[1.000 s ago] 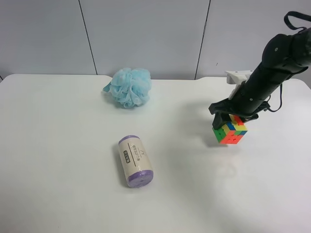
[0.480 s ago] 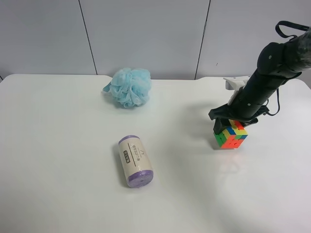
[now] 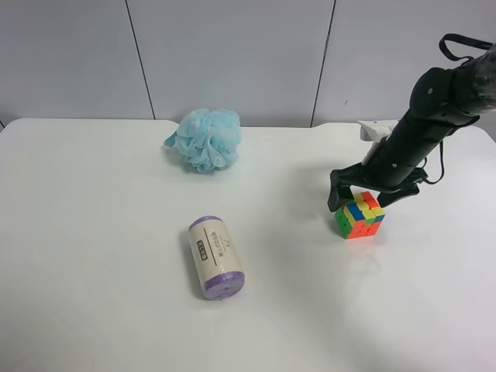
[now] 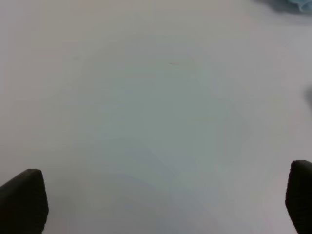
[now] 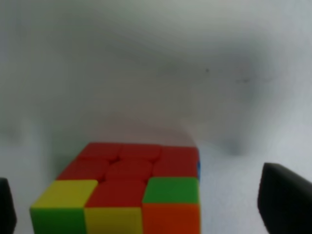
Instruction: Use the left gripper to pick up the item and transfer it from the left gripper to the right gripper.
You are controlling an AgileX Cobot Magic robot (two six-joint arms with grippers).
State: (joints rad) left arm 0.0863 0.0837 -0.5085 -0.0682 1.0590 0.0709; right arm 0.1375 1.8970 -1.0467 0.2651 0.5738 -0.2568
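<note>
The item, a small puzzle cube [image 3: 359, 215], rests on the white table [image 3: 93, 310] at the exterior high view's right. My right gripper [image 3: 356, 198] hangs just over it, open, with a finger on either side of the cube. In the right wrist view the cube [image 5: 131, 195] lies between the spread fingertips [image 5: 285, 200], mixed-colour face up, with clear gaps to both. My left gripper [image 4: 161, 195] is open and empty over bare table. The left arm is out of the exterior high view.
A purple-ended white roll [image 3: 215, 257] lies near the table's middle. A light blue mesh bath puff [image 3: 206, 138] sits at the back; its edge shows in the left wrist view [image 4: 292, 4]. A grey wall stands behind the table.
The right gripper, which held the cube just above the table, has lowered it, opened and let go. The cube now rests on the table, slightly further left.
</note>
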